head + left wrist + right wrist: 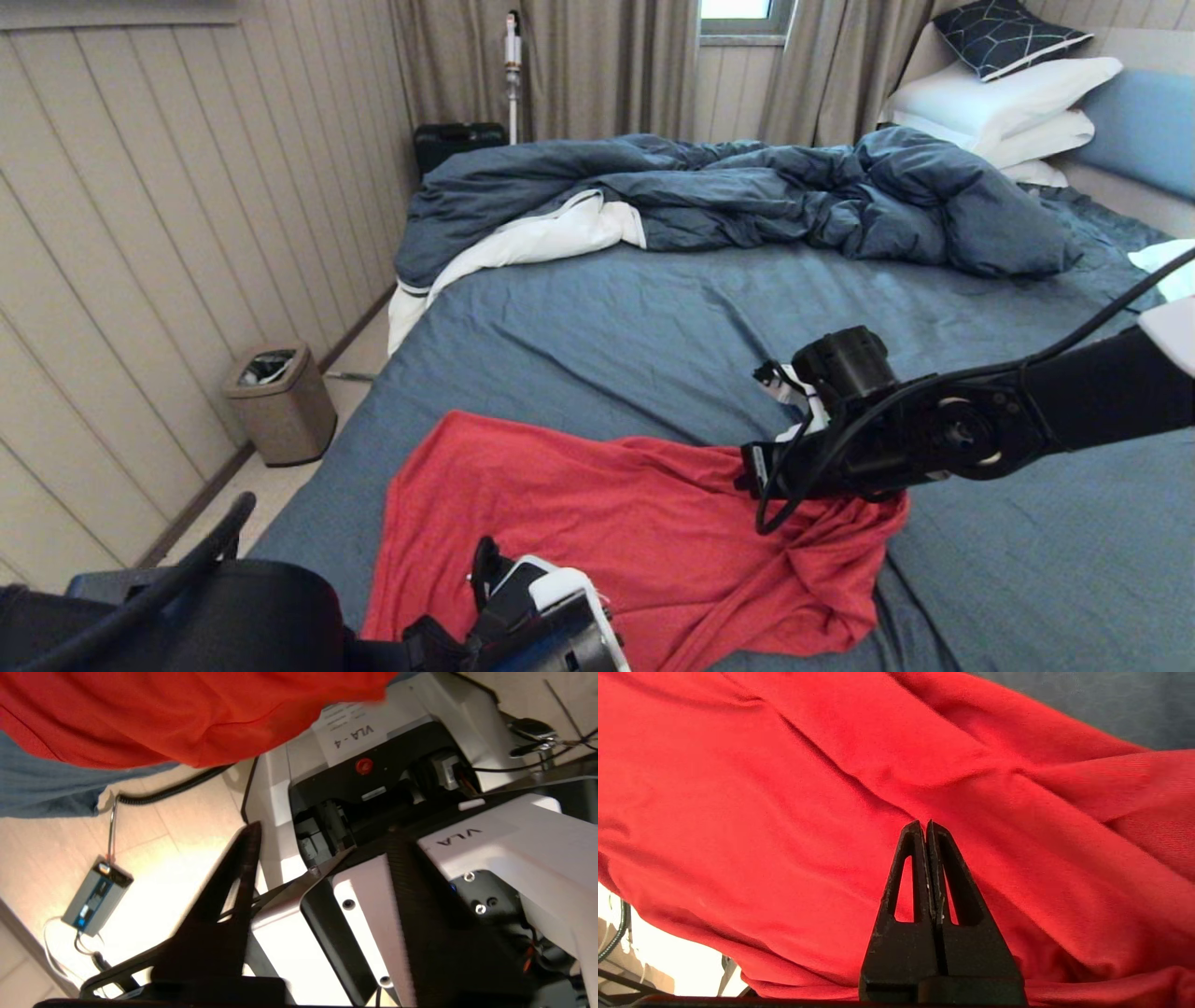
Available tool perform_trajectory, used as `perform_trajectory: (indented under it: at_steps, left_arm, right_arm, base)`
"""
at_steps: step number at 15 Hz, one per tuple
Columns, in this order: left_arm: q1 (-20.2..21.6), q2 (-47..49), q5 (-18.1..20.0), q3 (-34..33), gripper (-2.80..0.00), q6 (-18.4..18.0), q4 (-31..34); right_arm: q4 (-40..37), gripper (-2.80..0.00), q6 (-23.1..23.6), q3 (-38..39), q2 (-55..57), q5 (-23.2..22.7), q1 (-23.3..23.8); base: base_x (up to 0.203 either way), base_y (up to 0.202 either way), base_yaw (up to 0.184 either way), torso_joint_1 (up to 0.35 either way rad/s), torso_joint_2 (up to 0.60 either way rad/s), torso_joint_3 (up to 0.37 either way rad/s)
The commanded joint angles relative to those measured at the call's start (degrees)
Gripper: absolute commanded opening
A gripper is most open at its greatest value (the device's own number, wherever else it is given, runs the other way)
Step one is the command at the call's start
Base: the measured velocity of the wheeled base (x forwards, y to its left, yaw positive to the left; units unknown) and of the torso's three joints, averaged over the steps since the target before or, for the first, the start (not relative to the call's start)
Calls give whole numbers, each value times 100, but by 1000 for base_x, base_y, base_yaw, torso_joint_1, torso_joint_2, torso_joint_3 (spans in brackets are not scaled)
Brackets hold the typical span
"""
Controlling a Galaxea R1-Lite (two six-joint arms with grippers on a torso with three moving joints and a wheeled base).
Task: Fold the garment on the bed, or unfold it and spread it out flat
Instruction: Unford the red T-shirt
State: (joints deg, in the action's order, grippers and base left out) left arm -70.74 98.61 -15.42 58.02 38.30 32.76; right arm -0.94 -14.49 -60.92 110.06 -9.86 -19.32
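The red garment (pixel 597 523) lies rumpled on the bed (pixel 653 327), near its front edge, with no print showing. My right gripper (pixel 752 467) is at the garment's far right corner. In the right wrist view its fingers (pixel 923 826) are pressed together, and creases in the red cloth (pixel 784 812) run into their tips. My left gripper (pixel 499 583) sits low at the garment's near edge. In the left wrist view it (pixel 322 858) stands open with nothing between its fingers. The garment's hem (pixel 187 718) hangs over the bed's edge, apart from it.
A rumpled dark blue duvet (pixel 747 196) fills the back of the bed, and white pillows (pixel 999 112) are stacked at the far right. On the floor to the left stands a bin (pixel 278 401). My own base (pixel 373 765) and a cabled box (pixel 96 896) show below the bed's edge.
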Motion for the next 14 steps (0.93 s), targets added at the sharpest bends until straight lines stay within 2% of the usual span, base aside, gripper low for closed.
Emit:
perform_trajectory:
  at_steps: [1,3,4,7,8,10,14]
  left_arm:
    - [-27,-203,-37,4,0,-18,15]
    - [73,-402,-347,52,0,-150,-3]
    - [272,-429,-417,85,0,-197,-35]
    - [1476,-321,-463,280,0,-434,-297]
    - [1888,-140,-429,332,-280,-571,-478]
    - [2316,406,-229,467,-280,-852,-960]
    - [2491,1547,141,1374,-280,-1003,-1277]
  right_arm:
    - [-3,-280,-10,8,0,-4,23]
    - [-5,-280,-12,46,-86,2,41]
    - [-15,-280,-17,70,-184,2,79]
    - [-44,-280,-50,225,-539,2,104]
    - [-46,-280,-51,333,-679,6,103]
    - [-50,-280,-37,555,-928,25,95]
    - [-62,-280,-53,802,-975,37,81]
  base:
    - [0,0,0,0,0,0]
    - [0,0,0,0,0,0]
    - [0,0,0,0,0,0]
    - [0,0,0,0,0,0]
    - [0,0,0,0,0,0]
    - [0,0,0,0,0,0]
    - [0,0,0,0,0,0]
